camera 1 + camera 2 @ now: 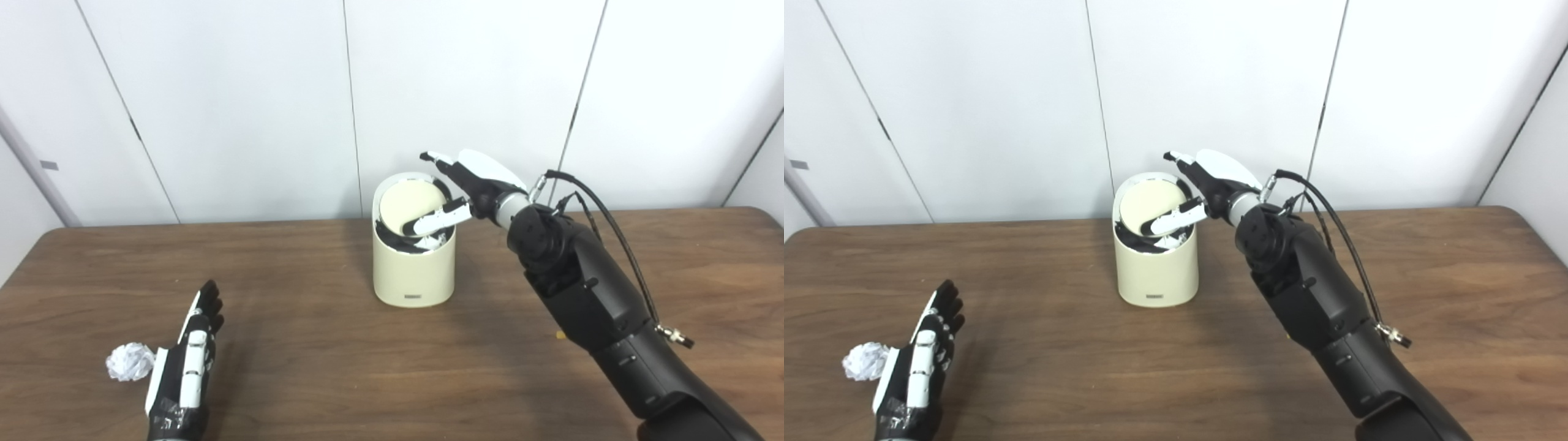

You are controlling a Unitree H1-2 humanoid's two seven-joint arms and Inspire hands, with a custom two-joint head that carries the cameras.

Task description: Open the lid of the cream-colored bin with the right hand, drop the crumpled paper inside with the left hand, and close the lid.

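Left hand [184, 361] low at near left of wooden table [318, 367], fingers [208, 303] straight and spread, holding nothing. Crumpled paper [129, 361] on table, just beside that hand's outer edge. Farther back, mid-table: cream-colored bin [414, 260], upright. Lid [411, 206] tilted, dark gap showing under it. Right hand [468, 187] over bin's rim, one of its fingers pressing down on lid, rest extended, gripping nothing.

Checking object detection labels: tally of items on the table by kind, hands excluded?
Cream-colored cylindrical plastic bin with tilted round lid: 1
Crumpled white paper ball: 1
Small yellowish speck on the wooden table, too small to identify: 1
Total: 3
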